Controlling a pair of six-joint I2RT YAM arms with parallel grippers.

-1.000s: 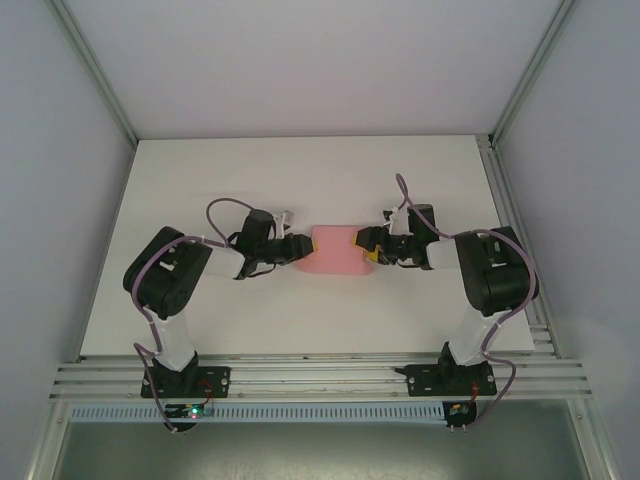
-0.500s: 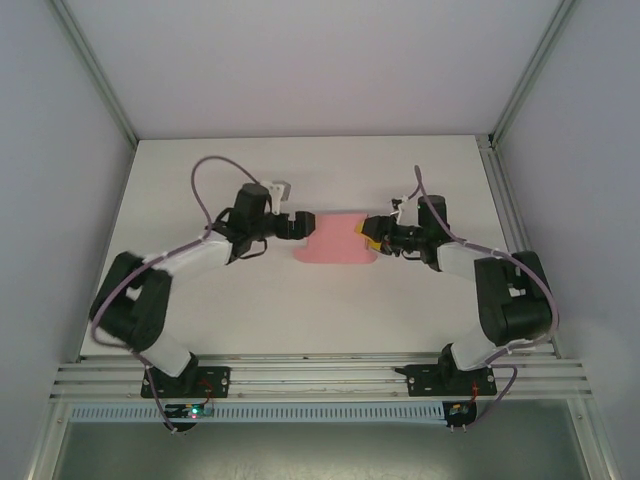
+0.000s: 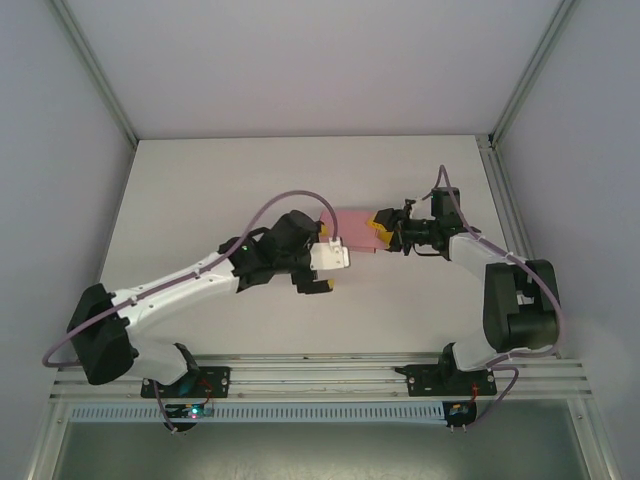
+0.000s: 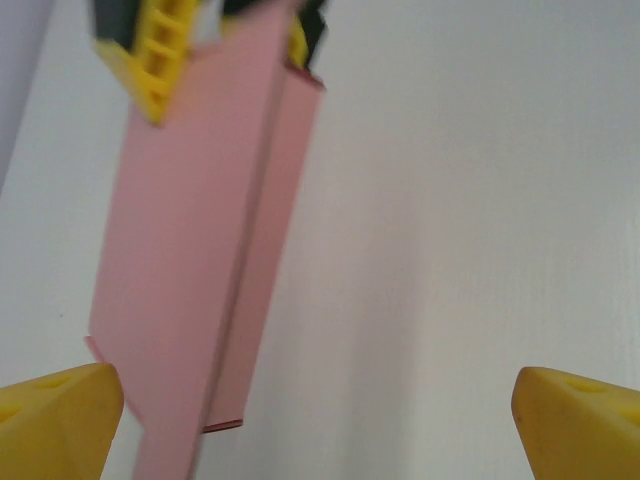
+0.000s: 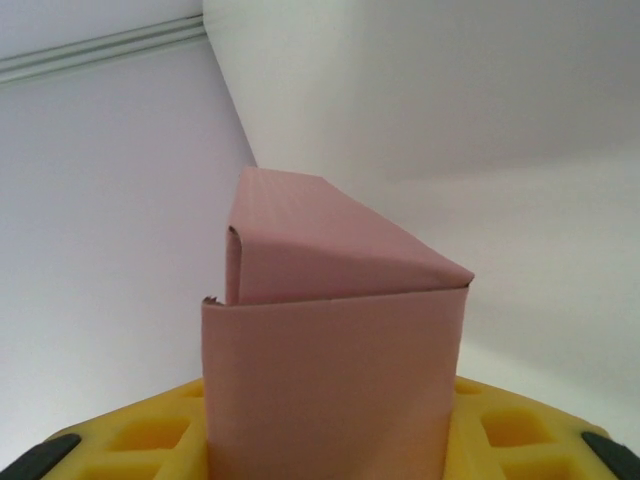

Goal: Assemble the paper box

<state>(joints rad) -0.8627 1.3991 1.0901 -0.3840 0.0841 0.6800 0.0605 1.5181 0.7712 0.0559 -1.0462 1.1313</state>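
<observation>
Pink paper box [image 3: 357, 224], gripped by right end effector [image 3: 379, 229]

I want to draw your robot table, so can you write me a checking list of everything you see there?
Surface: white table, flat and plain.
Job's things: pink paper box, partly folded, one end still open.
Clutter: nothing seen.
Grippers: left tool open, next to the box, not gripping it; right tool shut on the box's end.
Cables: a purple cable loops over each arm.
Surroundings: pale walls; metal frame rail along the near edge.
</observation>
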